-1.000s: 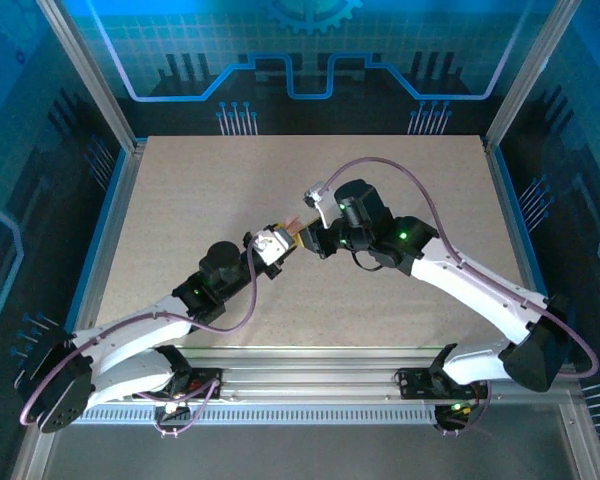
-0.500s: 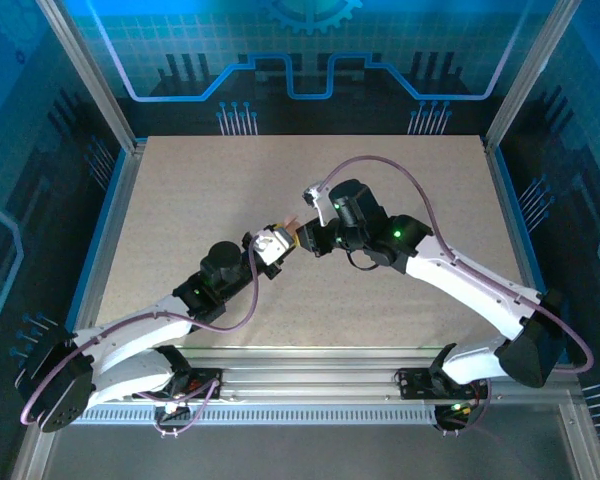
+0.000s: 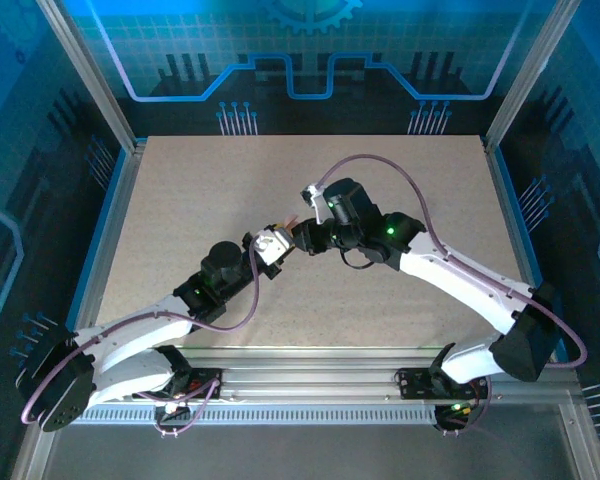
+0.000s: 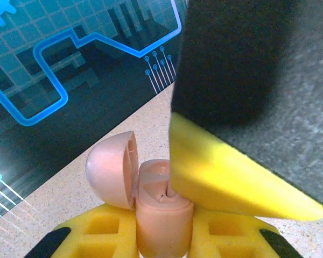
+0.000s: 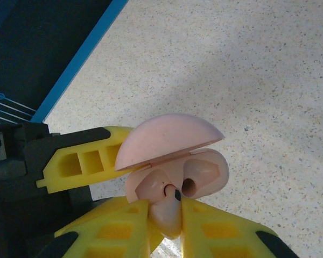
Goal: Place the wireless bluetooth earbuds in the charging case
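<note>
Step in hand: we judge this to be the seating of one earbud into the open charging case, done in the air above the surface [image 5: 247,80] where the two arms meet.
Left gripper [image 4: 162,223]: clenched on the lower body of the charging case [image 4: 153,183], which stands upright between its yellow fingers.
Right gripper [image 5: 165,207]: clenched on a pale pink earbud [image 5: 164,219], pinched between its two yellow fingers and pointed at the mouth of the case.
Lid [image 5: 169,137]: swung back on its hinge and standing open, clear of the right gripper's path.
Where the earbud is: touching the case at its rim, its tip at the sockets; we cannot tell whether it is fully down.
Sockets: we see one dark empty hole [image 5: 188,186] just beside the earbud; the recess on the other side is too unclear for us to call.
Progress: we would put this earbud as partly in, not yet let go.
Next move: we think it calls for a short, straight push along the socket's axis, then a gentle release and a withdrawal that does not drag the earbud out.
Left arm's part: hold the case steady against that push.
Risk: a tilted earbud may jam on the rim, or the push may twist the case in its grip.
</note>
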